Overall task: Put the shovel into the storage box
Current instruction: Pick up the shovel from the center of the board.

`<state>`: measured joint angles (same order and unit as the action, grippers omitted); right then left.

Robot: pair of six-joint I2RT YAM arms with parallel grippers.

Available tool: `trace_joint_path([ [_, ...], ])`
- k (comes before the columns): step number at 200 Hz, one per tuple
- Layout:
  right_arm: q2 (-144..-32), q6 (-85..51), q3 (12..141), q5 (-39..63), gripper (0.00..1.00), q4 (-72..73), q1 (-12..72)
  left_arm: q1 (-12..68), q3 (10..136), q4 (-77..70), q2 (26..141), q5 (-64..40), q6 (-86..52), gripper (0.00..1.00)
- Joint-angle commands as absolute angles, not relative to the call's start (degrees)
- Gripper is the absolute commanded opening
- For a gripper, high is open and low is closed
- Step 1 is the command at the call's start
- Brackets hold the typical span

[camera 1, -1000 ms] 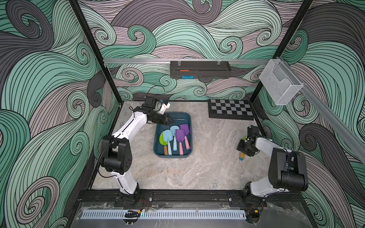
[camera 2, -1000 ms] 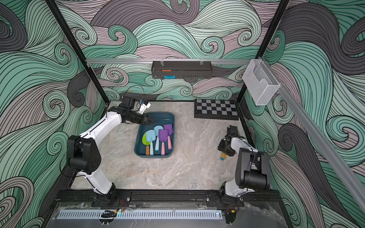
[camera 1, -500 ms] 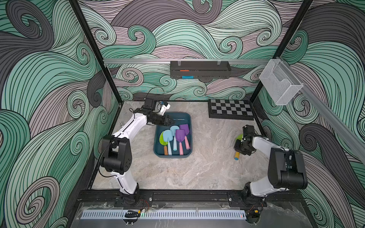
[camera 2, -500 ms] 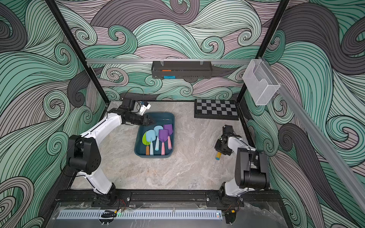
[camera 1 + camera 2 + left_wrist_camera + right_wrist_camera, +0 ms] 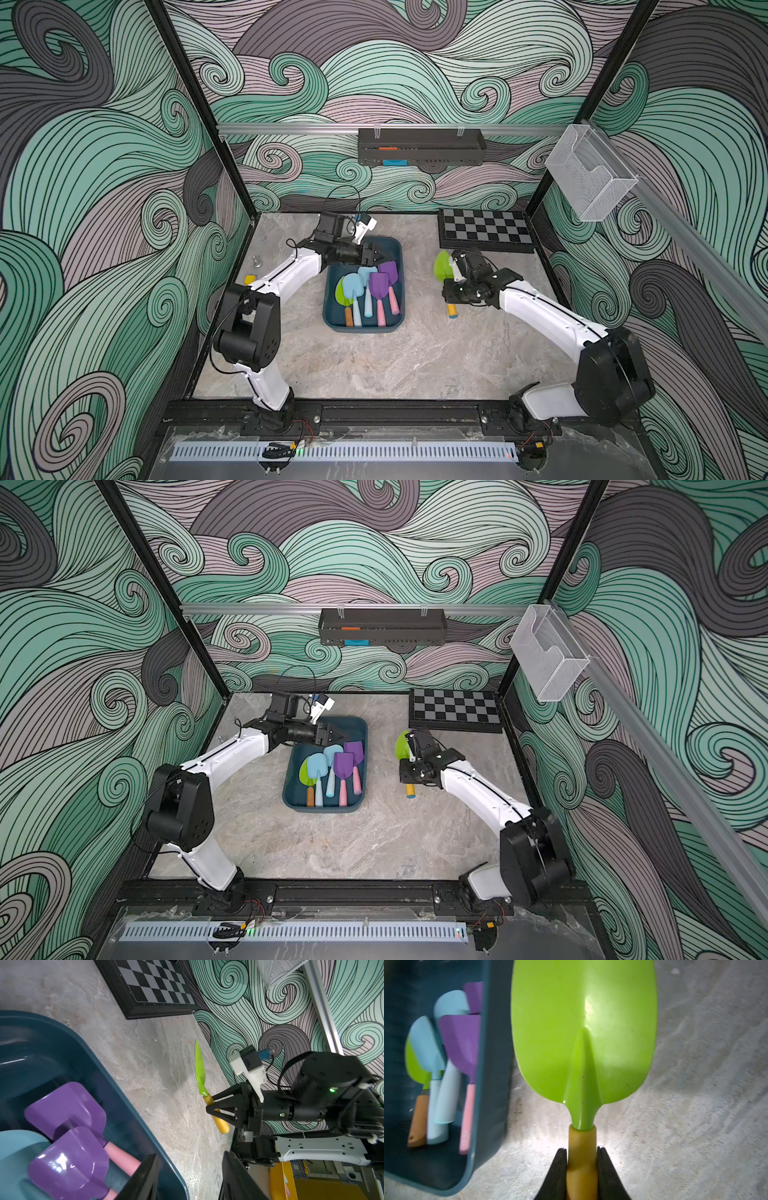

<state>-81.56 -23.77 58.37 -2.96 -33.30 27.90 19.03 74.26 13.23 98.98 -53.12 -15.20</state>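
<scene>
step: carry shovel [image 5: 583, 1043] to storage box [image 5: 494, 1053] | right claw [image 5: 582, 1152] clenched on its yellow handle, shovel beside box, still outside | left claw [image 5: 377, 261] released, empty, over box | next: likely swing across rim, lower, let go

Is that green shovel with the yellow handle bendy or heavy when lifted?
Probably stiff: the glossy lime-green plastic shovel with a yellow handle juts straight from the right pincer without sagging. Likely light: a pinch on the handle alone carries it. The smooth round handle might twist.

Top views look down from front; close wrist views share storage box [image 5: 494, 1043]
</scene>
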Motion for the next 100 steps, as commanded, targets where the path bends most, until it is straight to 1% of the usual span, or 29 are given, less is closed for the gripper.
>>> trace_joint_path([
  [1, -82.66, -25.01, 61.84, -4.17, 0.00, -34.88, 32.77, 21.31, 76.90, 11.44, 99.43, -52.34, -16.16, 0.53],
  [29, -84.57, -24.98, 65.29, -4.84, 0.00, -35.11, 37.72, 23.57, 77.68, 12.04, 100.93, -50.89, -15.91, 0.54],
  [76, -85.13, -25.27, 67.98, -5.82, 0.00, -35.54, 42.14, 25.05, 79.25, 14.87, 102.12, -48.21, -14.26, 0.53],
  [100, -84.55, -25.59, 68.14, -6.14, 0.00, -35.67, 43.45, 25.14, 79.21, 15.56, 102.63, -47.59, -13.97, 0.48],
])
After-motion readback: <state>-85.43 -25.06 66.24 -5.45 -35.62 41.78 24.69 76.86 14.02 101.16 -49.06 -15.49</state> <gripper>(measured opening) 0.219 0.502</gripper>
